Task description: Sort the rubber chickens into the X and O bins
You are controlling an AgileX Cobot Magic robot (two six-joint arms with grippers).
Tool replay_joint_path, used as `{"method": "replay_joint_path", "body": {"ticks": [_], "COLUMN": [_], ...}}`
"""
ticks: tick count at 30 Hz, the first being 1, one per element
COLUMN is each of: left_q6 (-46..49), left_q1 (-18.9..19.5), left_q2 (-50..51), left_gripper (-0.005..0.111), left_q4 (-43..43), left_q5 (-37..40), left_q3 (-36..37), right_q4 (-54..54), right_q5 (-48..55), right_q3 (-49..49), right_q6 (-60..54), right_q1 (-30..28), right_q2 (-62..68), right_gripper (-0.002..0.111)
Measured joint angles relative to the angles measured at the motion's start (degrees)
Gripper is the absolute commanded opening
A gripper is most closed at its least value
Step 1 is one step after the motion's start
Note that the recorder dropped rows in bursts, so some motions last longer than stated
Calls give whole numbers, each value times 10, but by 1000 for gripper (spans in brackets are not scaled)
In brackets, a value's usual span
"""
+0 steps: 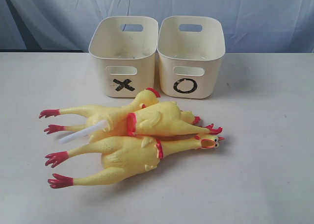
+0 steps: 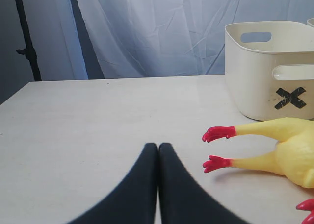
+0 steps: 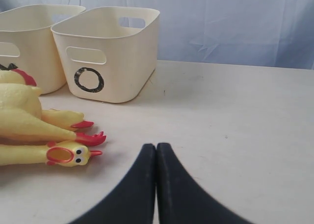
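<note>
Three yellow rubber chickens lie piled on the table in front of the bins: a long front one [image 1: 127, 155] with its open-beaked head [image 1: 212, 141] pointing right, a smaller one [image 1: 157, 118] on top, and a long rear one [image 1: 98, 113]. The X bin [image 1: 123, 57] stands back left, the O bin [image 1: 190, 57] beside it. My left gripper [image 2: 158, 146] is shut and empty, left of the chickens' red feet [image 2: 219, 133]. My right gripper [image 3: 156, 146] is shut and empty, right of the chicken head [image 3: 66, 154]. Neither gripper shows in the exterior view.
A white tube [image 1: 81, 134] lies across the rear chicken at the pile's left. A blue-grey cloth backdrop [image 1: 245, 13] hangs behind the bins. A dark stand [image 2: 27, 37] rises past the table's far left edge.
</note>
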Motion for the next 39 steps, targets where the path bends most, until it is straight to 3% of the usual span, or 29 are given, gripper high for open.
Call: {"method": "replay_joint_path", "body": {"ticks": [15, 20, 27, 33, 39], "left_q6": [0, 0, 0, 0, 0], "left_q1": [0, 0, 0, 0, 0], "left_q2": [0, 0, 0, 0, 0], "left_gripper": [0, 0, 0, 0, 0], "left_q4": [0, 0, 0, 0, 0], "left_q5": [0, 0, 0, 0, -1], "left_q3": [0, 0, 0, 0, 0], "right_q4": [49, 221, 265, 319, 320], "right_q5": [-53, -85, -125, -110, -19], "right_q3": [0, 0, 0, -6, -101], "right_q6": [1, 35, 37, 37, -48], "right_q1": [0, 0, 0, 0, 0], "right_q2": [0, 0, 0, 0, -1], "right_gripper": [0, 0, 0, 0, 0]}}
